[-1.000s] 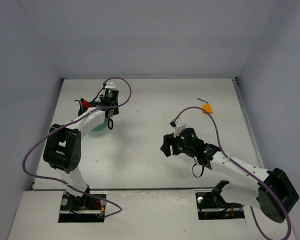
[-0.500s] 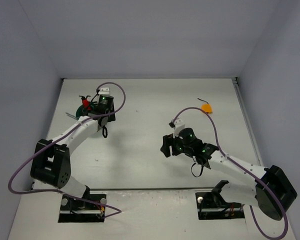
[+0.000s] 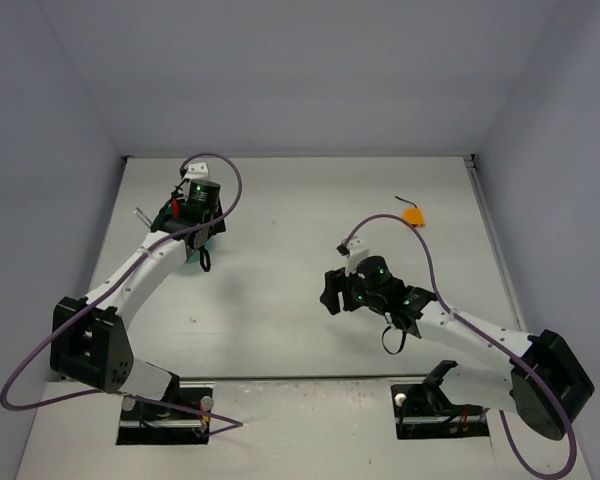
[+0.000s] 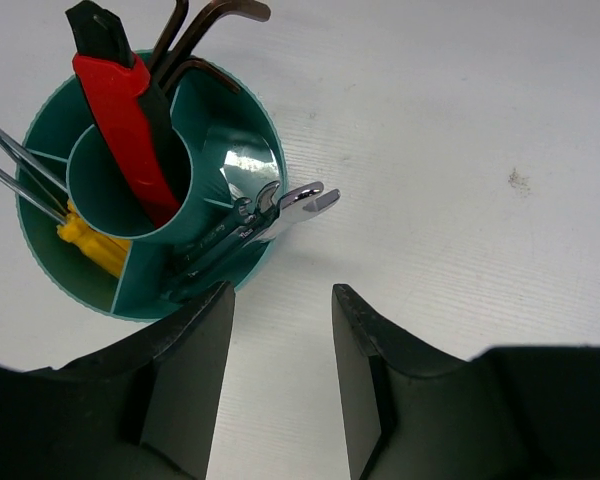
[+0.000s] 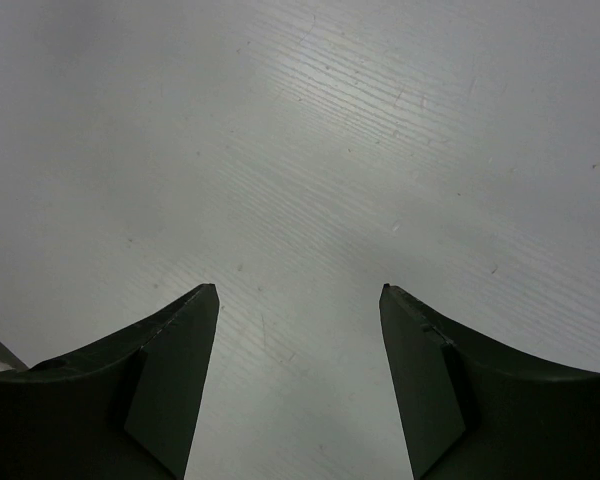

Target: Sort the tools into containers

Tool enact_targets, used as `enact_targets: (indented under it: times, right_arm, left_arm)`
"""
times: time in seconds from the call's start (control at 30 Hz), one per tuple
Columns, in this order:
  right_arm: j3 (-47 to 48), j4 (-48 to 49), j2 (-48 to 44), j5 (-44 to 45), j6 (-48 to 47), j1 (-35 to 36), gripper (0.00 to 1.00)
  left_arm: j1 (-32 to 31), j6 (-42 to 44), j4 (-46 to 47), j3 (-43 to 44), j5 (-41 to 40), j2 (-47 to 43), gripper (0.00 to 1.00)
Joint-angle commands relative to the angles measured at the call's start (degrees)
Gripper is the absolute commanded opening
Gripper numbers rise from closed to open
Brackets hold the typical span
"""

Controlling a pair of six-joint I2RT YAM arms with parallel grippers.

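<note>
Left fingers [image 4: 195, 370] slightly apart, empty, by tub [image 4: 130, 295]; right fingers [image 5: 170, 370] wide, empty. Next, likely: fetch orange item [image 3: 413, 215].

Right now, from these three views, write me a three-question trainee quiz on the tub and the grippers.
1. True or false: the folding knife stands in the central cup of the teal tub.
2. The right gripper is: A open and empty; B shut on a screwdriver; C out of view.
3. Which tools jut over the rim nearest the left gripper?
Key: 1 true; 2 A; 3 the wrenches.
</note>
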Motion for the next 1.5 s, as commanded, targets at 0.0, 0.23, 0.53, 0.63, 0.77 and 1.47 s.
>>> enact_targets:
  times: [0.0,0.23,0.53,0.63,0.77,1.47]
  right_arm:
    - [0.79,2.43,-2.61,3.58,0.87,0.24,0.63]
    - [8.74,-3.26,0.57,6.94,1.41,-6.43,0.63]
    - [27.20,-8.37,17.36,3.84,2.83,-27.63,0.74]
    - [34.59,-9.28,23.68,1.61,2.99,-33.80,0.82]
    - [42.45,-10.23,31.72,1.92,-0.16,-38.24,0.87]
    - [60.10,-18.68,56.34,-0.57,-21.48,-44.26,0.86]
  left_arm:
    - [-0.15,-1.84,-0.95,4.01,0.26,-2.03,0.41]
    - [-0.03,0.41,-9.46,8.18,1.48,-6.27,0.56]
    - [0.51,2.72,-15.01,6.95,9.40,-15.81,0.71]
    - [0.57,2.81,-15.31,4.84,11.44,-18.49,0.73]
    - [0.75,3.31,-15.29,0.85,12.27,-20.74,0.73]
    - [3.99,2.44,-13.82,-3.24,19.16,-23.58,0.73]
